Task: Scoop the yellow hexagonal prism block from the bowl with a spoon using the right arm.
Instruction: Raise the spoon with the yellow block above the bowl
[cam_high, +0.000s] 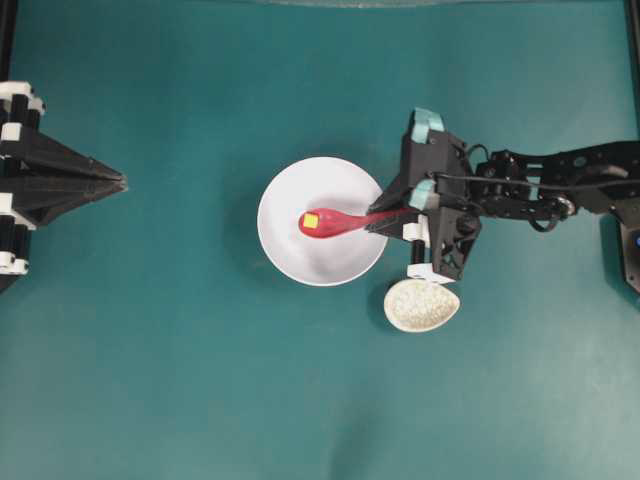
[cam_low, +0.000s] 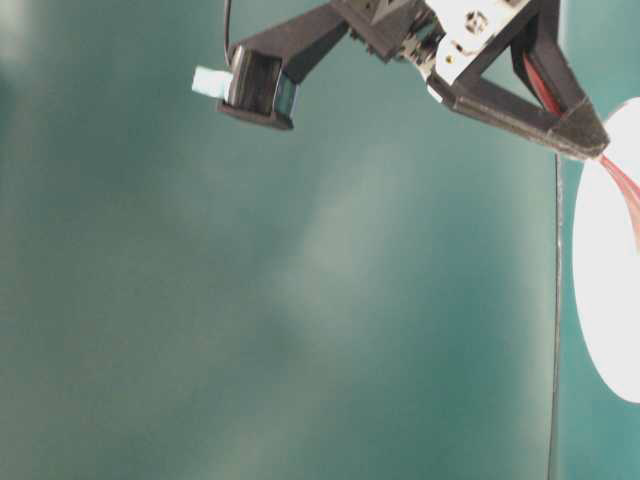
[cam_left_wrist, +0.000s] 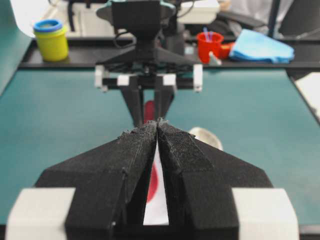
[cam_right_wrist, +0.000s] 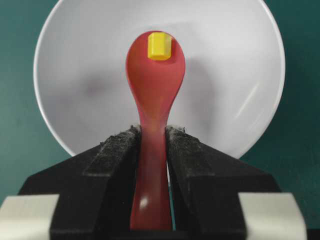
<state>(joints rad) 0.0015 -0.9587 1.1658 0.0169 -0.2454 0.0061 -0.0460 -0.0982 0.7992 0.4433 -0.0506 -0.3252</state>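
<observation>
Scoop step: right end effector (cam_right_wrist: 152, 137) clamps the spoon (cam_right_wrist: 155, 90) handle; yellow block (cam_right_wrist: 159, 45) sits in its scoop over the bowl (cam_right_wrist: 240, 75). Next: lift level.

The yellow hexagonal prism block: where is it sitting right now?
In the overhead view the yellow hexagonal prism block lies in the spoon, at the far end of its scoop, over the bowl at centre; the right end effector grips the handle.
</observation>
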